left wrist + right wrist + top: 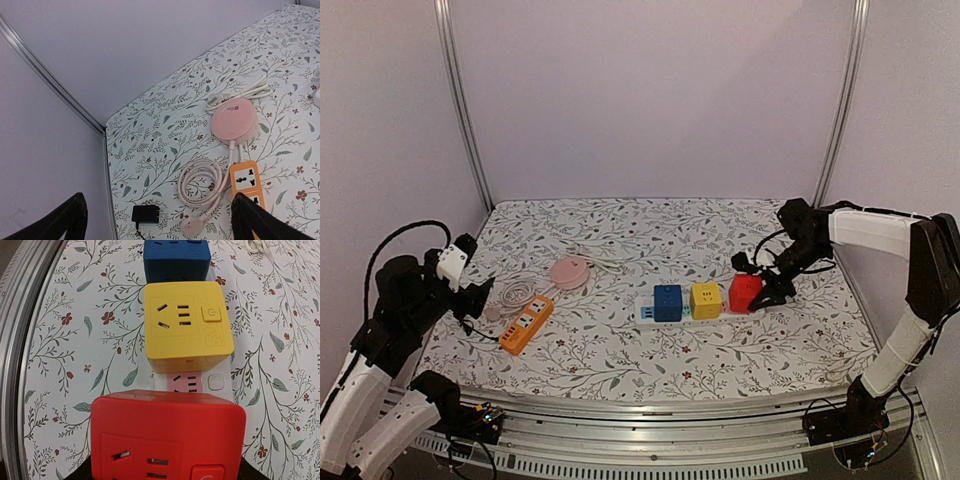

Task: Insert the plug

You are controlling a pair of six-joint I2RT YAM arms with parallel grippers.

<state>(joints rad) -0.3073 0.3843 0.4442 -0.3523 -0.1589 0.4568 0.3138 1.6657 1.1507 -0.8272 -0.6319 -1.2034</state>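
1. The step in hand looked like the insertion itself: the right gripper [767, 294] had its fingers closed at a middling spread on the sides of the red cube [744, 292], at the right end of the white strip [648, 313], right of centre in the top view
2. In the right wrist view the red cube filled the bottom of the frame, with dark slivers of finger at its two lower corners; whether its prongs were already in the strip could not be told
3. The next move probably called for keeping the cube level and square over its socket, then pressing straight down; the yellow cube [187, 325] stood close above it in that frame, with one pink socket bare between them, so there was little room to drift
4. The left gripper [480, 298] hung at the left edge of the top view, its fingers [65, 220] spread wide and holding nothing
5. The red, yellow and blue cube [175, 257] were smooth moulded plastic with rounded edges; the red and yellow each showed slots and a square button on top. The white strip was long and flat, and the tabletop [620, 360] bore a matte leaf-and-flower print
6. The left wrist view showed an orange strip [247, 182], a round pink disc [233, 119], a coiled pale cable [200, 186] and a small black adapter [145, 214]
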